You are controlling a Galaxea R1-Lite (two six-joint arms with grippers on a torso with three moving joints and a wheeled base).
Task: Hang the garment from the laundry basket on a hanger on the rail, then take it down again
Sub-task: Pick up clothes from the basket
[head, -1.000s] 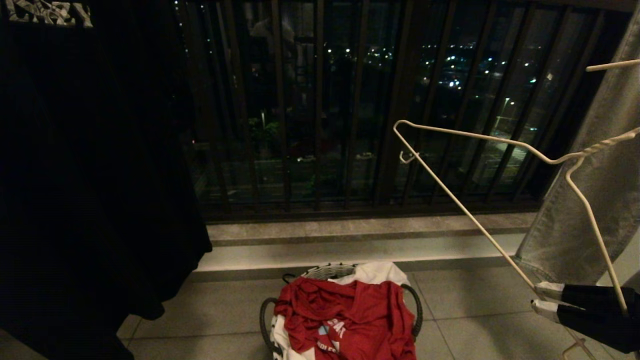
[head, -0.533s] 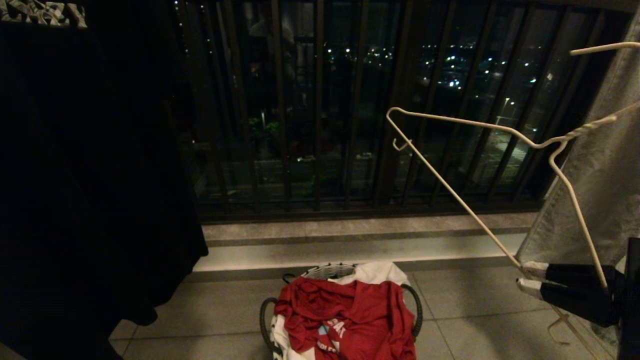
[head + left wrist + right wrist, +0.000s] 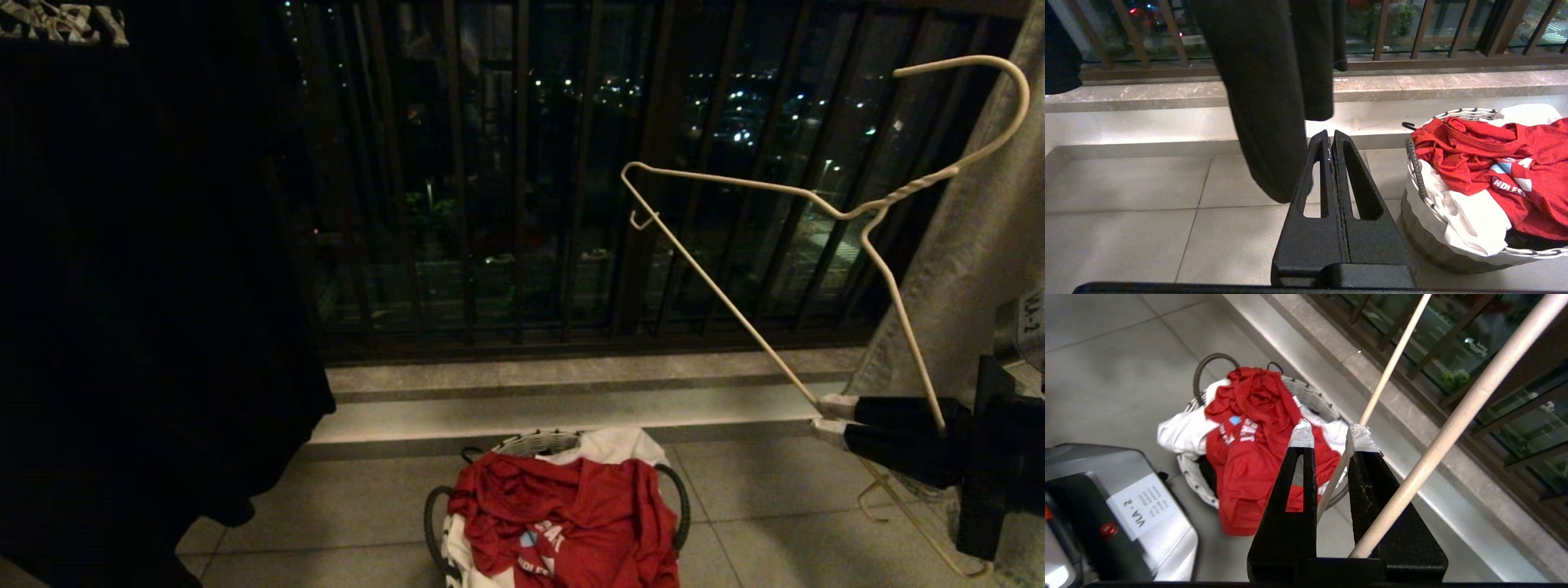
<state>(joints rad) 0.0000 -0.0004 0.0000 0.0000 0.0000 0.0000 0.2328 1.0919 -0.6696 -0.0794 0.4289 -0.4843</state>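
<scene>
The red garment (image 3: 563,506) (image 3: 1527,163) (image 3: 1257,428) lies crumpled on top of white cloth in the laundry basket (image 3: 535,443) (image 3: 1453,228) (image 3: 1314,400) on the tiled floor. To the basket's right, my right gripper (image 3: 829,415) (image 3: 1331,437) is shut on the bottom wire of the white hanger (image 3: 735,300) (image 3: 1393,363). The hanger stands tilted in the air with its hook up at the top right. My left gripper (image 3: 1329,136) is parked low to the left of the basket, shut and empty. The rail is out of view.
A black T-shirt (image 3: 147,286) (image 3: 1274,102) hangs at the left, just ahead of the left gripper. Grey cloth (image 3: 980,245) hangs at the far right. Dark balcony bars (image 3: 490,163) and a stone step (image 3: 571,384) lie behind the basket. The robot's base (image 3: 1126,514) stands beside the basket.
My right gripper has carried the hanger up and to the left, and its hook has come fully into view. The basket, the garment and the left arm have not moved.
</scene>
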